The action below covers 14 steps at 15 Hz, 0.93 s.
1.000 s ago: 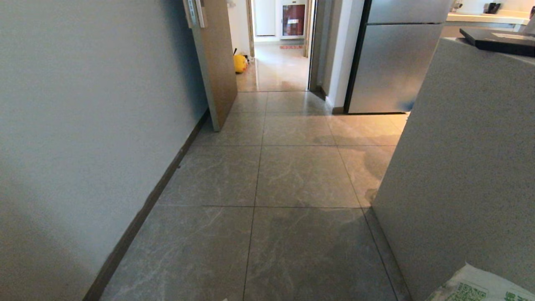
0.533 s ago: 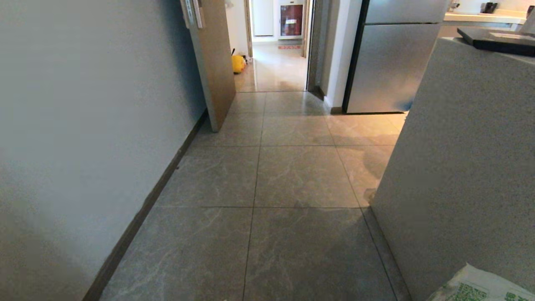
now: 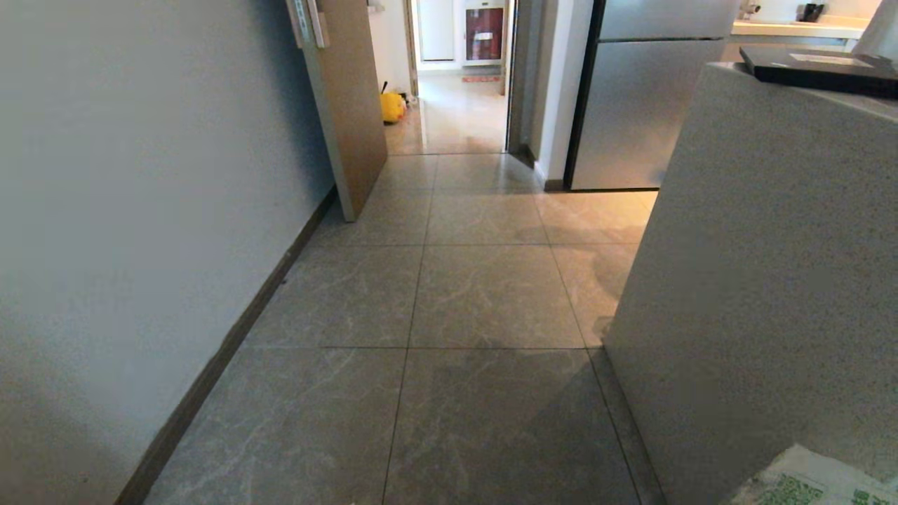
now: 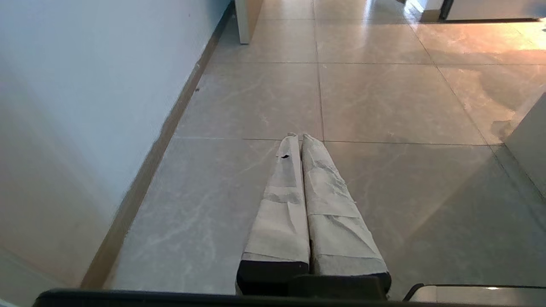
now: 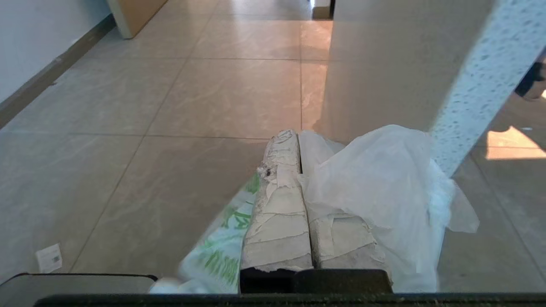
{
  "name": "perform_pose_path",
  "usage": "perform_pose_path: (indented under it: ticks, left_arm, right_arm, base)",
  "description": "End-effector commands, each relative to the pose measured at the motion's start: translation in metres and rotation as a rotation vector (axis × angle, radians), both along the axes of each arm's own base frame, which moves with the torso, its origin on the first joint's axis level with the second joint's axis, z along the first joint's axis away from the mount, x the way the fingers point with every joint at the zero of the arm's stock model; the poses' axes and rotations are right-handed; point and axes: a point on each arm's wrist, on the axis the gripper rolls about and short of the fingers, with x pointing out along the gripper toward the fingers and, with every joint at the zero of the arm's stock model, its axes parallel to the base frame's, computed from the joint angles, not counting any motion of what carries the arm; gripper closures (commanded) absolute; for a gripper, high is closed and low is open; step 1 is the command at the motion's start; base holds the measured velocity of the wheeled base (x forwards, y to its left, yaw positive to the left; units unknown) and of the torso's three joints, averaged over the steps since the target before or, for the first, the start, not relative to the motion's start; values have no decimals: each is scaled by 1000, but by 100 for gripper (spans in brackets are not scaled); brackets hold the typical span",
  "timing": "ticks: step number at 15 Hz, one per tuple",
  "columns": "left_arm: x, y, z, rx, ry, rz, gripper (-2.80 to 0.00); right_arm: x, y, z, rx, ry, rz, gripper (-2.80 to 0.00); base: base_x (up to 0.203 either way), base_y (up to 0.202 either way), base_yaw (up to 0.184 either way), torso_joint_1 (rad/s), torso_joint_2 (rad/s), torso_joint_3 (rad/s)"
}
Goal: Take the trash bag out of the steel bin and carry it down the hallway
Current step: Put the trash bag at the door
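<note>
The trash bag, thin white plastic with green print, hangs from my right gripper, whose taped fingers are shut on a fold of it. Its printed corner shows at the bottom right of the head view. My left gripper is shut with nothing in it and is held level above the tiles. The hallway of glossy beige-grey tiles runs ahead to an open doorway. The steel bin is out of view.
A white wall with a dark baseboard runs along the left. A wooden door stands open ahead, with a small round yellow object beyond it. A grey speckled counter stands close on the right, a steel fridge behind it.
The whole head view has shifted a little to the left, so the camera has moved. The bag stays in my right gripper and both arms keep their pose.
</note>
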Motion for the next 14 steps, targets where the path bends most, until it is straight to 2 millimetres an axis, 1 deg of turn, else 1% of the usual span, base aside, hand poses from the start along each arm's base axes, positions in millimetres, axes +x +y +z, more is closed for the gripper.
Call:
perform_pose_path:
  ticks: [1, 11, 14]
  left_arm:
    - [0, 0, 0, 0, 0, 1, 0]
    - [0, 0, 0, -1, 0, 1, 0]
    - [0, 0, 0, -1, -1, 1, 0]
  right_arm:
    - [0, 0, 0, 0, -1, 1, 0]
    - [0, 0, 0, 1, 1, 1, 0]
    - [0, 0, 0, 0, 2, 1, 0]
  base:
    - [0, 0, 0, 0, 0, 0]
    - [0, 0, 0, 0, 0, 0]
    - [168, 0, 1, 7, 0, 5]
